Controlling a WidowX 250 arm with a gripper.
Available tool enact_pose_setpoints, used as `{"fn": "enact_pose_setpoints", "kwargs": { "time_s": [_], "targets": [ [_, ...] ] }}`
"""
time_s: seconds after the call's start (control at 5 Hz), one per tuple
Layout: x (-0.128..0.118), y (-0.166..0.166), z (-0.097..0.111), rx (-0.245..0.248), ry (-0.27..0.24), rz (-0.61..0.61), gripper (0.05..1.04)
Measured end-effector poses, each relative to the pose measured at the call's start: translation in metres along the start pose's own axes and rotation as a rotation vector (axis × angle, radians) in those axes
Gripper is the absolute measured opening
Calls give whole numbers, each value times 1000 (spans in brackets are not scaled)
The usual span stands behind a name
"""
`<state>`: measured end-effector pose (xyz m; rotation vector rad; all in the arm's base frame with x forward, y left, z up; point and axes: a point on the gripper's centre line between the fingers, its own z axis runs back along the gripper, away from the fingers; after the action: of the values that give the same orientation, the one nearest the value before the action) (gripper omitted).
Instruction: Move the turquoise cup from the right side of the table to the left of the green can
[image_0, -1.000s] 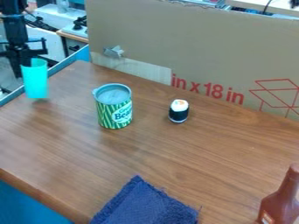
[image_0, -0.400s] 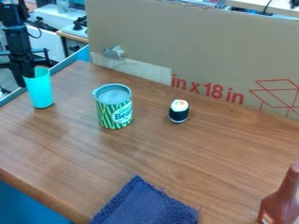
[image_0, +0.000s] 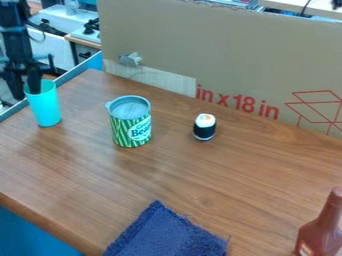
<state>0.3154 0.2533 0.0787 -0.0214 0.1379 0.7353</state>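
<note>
At the upper left, the black gripper (image_0: 25, 92) hangs down at the rim of a turquoise cup (image_0: 46, 106). Its fingers stand apart, one at the cup's mouth and the other out to the left of the cup. The cup is upright on the table near its left edge. To the right of it stands a green-striped can (image_0: 131, 125) with a grey top. Farther right is a small black-and-white sushi piece (image_0: 204, 127).
A dark blue cloth (image_0: 165, 234) lies at the front of the wooden table (image_0: 220, 175). A brown bottle (image_0: 320, 232) stands at the lower right. Behind the table rises a cardboard panel (image_0: 220, 55) with red print.
The cup has come down and slightly right, from just above the table onto it. The gripper came down with it, and its fingers have since spread apart, letting go of the cup.
</note>
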Motion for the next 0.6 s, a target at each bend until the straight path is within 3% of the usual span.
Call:
{"fn": "enact_pose_setpoints", "kwargs": {
  "time_s": [0.2,0.4,0.6],
  "targets": [
    [-13,1,52,-11,-110,10,796],
    [-29,-6,76,-6,-140,-27,1000],
    [-56,-51,91,6,-135,-216,1002]
  ]
}}
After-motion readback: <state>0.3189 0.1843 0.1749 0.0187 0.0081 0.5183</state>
